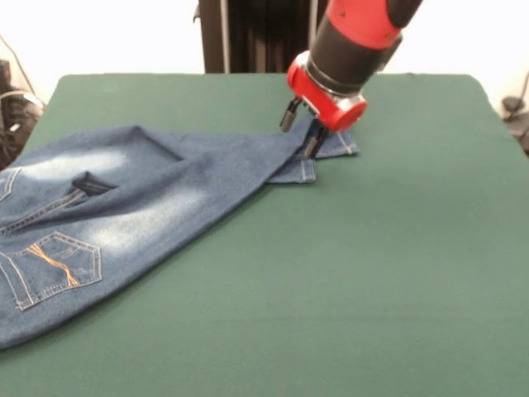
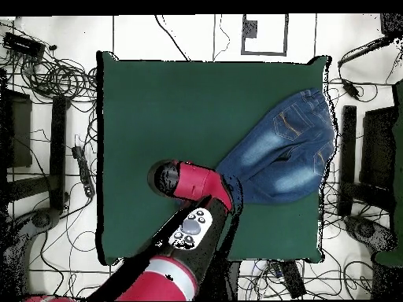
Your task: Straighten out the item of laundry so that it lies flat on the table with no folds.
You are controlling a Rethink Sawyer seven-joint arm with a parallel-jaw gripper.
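Note:
The item of laundry (image 1: pixel 140 198), a small pair of blue denim jeans, lies on the left half of the green table (image 1: pixel 380 289). Its waist and orange-stitched pocket (image 1: pixel 62 265) are at the near left. Both legs run together toward the far middle, one partly folded over the other, ending in hems (image 1: pixel 331 157). My gripper (image 1: pixel 300 131) is down at those hems, open, with its fingertips (image 1: pixel 312 144) at the cloth. From above, the jeans (image 2: pixel 283 149) lie at the table's (image 2: pixel 157 102) right side. There the red arm (image 2: pixel 193 185) covers the leg ends and the gripper.
The jeans' waist end hangs past the table's left edge (image 1: pixel 7 248) in the front view. Cables and stands (image 2: pixel 55 79) surround the table on the floor. The dark pedestal (image 1: pixel 248 33) rises behind the far edge.

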